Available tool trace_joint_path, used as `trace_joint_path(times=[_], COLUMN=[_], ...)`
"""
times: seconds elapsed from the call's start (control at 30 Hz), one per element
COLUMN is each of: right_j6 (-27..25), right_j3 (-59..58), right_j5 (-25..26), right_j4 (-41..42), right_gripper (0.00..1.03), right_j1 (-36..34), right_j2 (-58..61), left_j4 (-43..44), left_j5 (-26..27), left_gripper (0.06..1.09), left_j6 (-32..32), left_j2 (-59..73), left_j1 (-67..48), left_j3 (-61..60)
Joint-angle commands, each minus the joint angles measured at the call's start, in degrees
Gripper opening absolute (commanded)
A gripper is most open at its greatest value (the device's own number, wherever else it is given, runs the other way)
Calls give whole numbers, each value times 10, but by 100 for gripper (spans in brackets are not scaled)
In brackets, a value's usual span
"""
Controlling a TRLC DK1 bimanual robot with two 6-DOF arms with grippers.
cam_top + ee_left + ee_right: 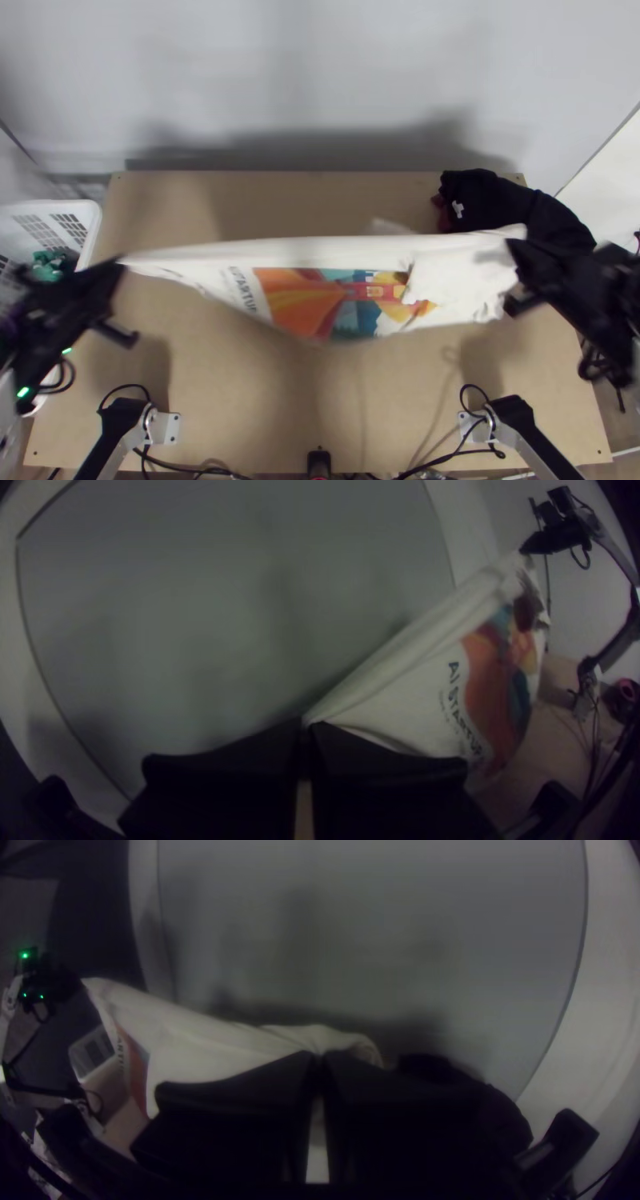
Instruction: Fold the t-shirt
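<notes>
Over the worktop (pixel 240 408), my left end effector (pixel 307 729) and right end effector (pixel 320 1059) gripped one shirt (pixel 332 280), stretched crosswise between.

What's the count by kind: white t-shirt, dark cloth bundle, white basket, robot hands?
White t-shirt: 1
Dark cloth bundle: 1
White basket: 1
Robot hands: 2 (left hand, right hand)
Total: 5

Light wooden table (pixel 320 408) below both claws, bunched black cloth (pixel 500 204) on its far corner beyond the right gripper (pixel 517 250), pale mounting plate (pixel 166 429) nearward of the left gripper (pixel 122 264), matching plate (pixel 474 427) nearward of the right one, black cables (pixel 444 458) near both plates
</notes>
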Motion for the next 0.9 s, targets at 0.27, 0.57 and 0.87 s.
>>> trace_joint_path(times=[0.27,0.57,0.87], right_j6=[95,102,132], right_j3=[-109,32,92], right_j5=[-26,-35,-51], right_j4=[48,-2,-7], right_gripper=[3,3,3], right_j1=[14,19,0], right_j2=[-129,-114,-124], left_j4=[53,5,27], left_j5=[5,15,34], left_gripper=[10,10,10], left_j6=[-45,-54,-85], left_j2=[-49,-64,-84], left_j1=[87,90,111], left_j3=[81,143,179])
